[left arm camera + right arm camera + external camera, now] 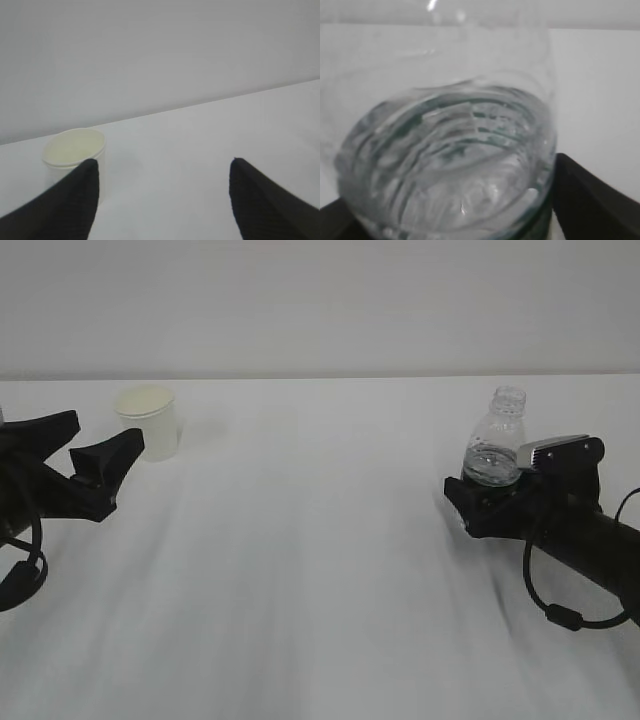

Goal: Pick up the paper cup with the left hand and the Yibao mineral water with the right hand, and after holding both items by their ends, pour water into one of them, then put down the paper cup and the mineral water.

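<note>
The paper cup point(148, 420) stands upright on the white table point(320, 570) at the far left; in the left wrist view the paper cup point(74, 149) shows its cream inside just beyond the left finger. My left gripper point(108, 432) point(163, 162) is open and empty, with the cup off its left finger, not between the jaws. The Yibao mineral water point(497, 445) stands upright and capless at the right, partly filled. My right gripper point(480, 490) point(447, 200) is open wide, its jaws on either side of the bottle's lower part. The clear bottle point(450, 160) fills the right wrist view.
A pale wall runs along the table's far edge point(320, 377). Bare white tabletop lies between the two arms. A black cable point(560, 615) loops under the right arm.
</note>
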{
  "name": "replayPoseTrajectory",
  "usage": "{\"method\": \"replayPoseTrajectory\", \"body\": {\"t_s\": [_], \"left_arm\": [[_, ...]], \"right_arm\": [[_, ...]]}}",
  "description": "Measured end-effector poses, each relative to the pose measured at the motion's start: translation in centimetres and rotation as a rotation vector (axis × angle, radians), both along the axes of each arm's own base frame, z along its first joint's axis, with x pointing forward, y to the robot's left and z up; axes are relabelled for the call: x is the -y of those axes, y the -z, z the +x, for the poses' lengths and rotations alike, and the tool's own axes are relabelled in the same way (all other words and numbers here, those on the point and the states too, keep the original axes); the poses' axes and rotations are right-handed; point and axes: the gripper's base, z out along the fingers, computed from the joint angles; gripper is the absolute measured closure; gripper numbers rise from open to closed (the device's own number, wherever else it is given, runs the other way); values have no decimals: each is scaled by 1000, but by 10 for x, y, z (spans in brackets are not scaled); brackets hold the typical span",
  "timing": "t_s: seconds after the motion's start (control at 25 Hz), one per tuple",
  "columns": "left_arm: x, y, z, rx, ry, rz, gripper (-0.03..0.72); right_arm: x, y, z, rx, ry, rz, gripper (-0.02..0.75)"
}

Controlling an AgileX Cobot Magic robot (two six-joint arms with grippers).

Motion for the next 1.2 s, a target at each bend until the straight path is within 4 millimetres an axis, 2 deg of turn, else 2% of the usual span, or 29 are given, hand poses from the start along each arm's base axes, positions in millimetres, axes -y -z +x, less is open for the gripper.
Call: {"method": "replayPoseTrajectory", "body": {"t_s": [0.12, 0.52, 1.2], "left_arm": [[0, 0, 0, 0, 0, 0, 106], [0, 0, 0, 0, 0, 0, 107], [0, 0, 0, 0, 0, 0, 113]], "right_arm": [[0, 0, 0, 0, 0, 0, 111], [0, 0, 0, 2, -3, 0, 260], [-2, 0, -1, 5, -27, -4, 323]]}}
